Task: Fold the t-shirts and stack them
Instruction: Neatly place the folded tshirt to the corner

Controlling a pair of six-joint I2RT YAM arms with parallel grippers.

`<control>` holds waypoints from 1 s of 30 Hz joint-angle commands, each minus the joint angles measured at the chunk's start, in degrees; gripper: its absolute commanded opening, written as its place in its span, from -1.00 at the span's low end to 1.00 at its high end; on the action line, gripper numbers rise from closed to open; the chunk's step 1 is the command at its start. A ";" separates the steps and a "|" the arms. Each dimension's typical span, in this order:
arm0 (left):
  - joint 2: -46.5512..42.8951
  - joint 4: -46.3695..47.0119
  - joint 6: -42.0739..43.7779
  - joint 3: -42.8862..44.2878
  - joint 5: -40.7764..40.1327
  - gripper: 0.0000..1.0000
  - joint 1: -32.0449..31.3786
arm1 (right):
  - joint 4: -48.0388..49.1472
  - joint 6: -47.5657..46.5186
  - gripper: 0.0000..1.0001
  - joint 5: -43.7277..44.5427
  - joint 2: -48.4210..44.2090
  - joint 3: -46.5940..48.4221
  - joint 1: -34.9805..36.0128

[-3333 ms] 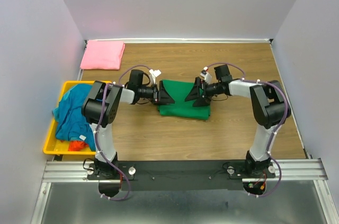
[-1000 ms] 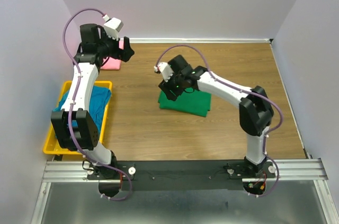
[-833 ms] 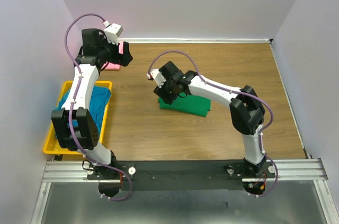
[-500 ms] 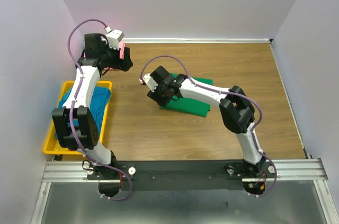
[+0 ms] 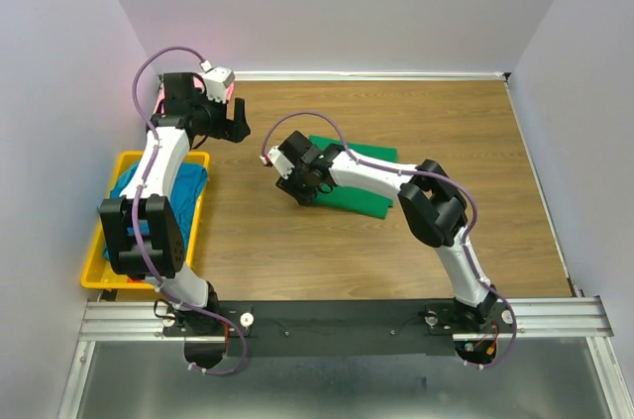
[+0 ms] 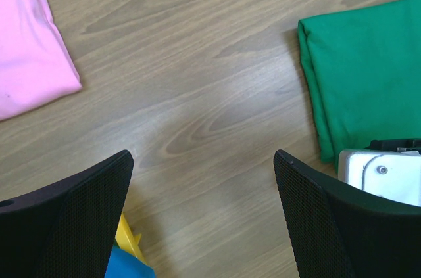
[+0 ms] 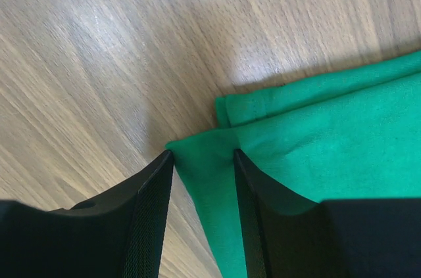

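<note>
1. Wooden table [image 5: 297, 251], brown grain, enclosed by pale lilac walls [image 5: 347, 3] on 3 sides; 2 arms are bolted to a rail at the near edge
2. Green t-shirt [image 5: 362, 151], folded into a flat rectangle, lies near the middle of the table; its left end shows stacked layers with a neat folded edge in the left wrist view [image 6: 368, 87]
3. Right gripper [image 5: 302, 193] reaches across from the right base to the near-left corner of the green t-shirt. In the right wrist view [image 7: 202, 153] the jaws stand at a narrow gap, astride that corner; the cloth [image 7: 342, 133] lies flat between them, not bunched or lifted
4. Left gripper [image 5: 238, 124] hovers above bare wood near the far-left corner, jaws spread wide, nothing held. In its own view [image 6: 202, 154] the fingers frame bare table between 2 shirts
5. Pink t-shirt [image 6: 26, 48], folded, lies at the far-left corner, well apart from the green one; in the top view the left arm hides most of it
6. Teal-blue t-shirt [image 5: 188, 186], crumpled, lies in the yellow bin [image 5: 91, 278] at the left edge of the table; a patch of it shows in the left wrist view [image 6: 128, 268] beside the bin rim [image 6: 128, 238]
7. White camera housing [image 6: 381, 176] of the right wrist sits just beside the green t-shirt's edge
</note>
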 commanded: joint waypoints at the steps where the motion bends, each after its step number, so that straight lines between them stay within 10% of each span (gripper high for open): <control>1: 0.80 1.00 -0.87 -1.14 -0.21 0.91 0.03 | -0.06 0.83 -0.02 0.94 2.50 -0.80 1.10; 9: 1.77 0.38 -3.50 -1.76 0.75 0.91 0.03 | 1.44 -1.37 0.11 1.65 3.03 -5.99 1.01; 16: 2.38 0.91 -5.52 -1.50 2.77 0.91 0.03 | 1.61 -2.78 -0.99 2.26 0.66 -6.79 0.83; 30: 8.89 10.57 -27.11 -5.01 16.04 0.91 -1.20 | 2.23 -3.48 -0.99 -4.68 -12.00 -6.87 -4.18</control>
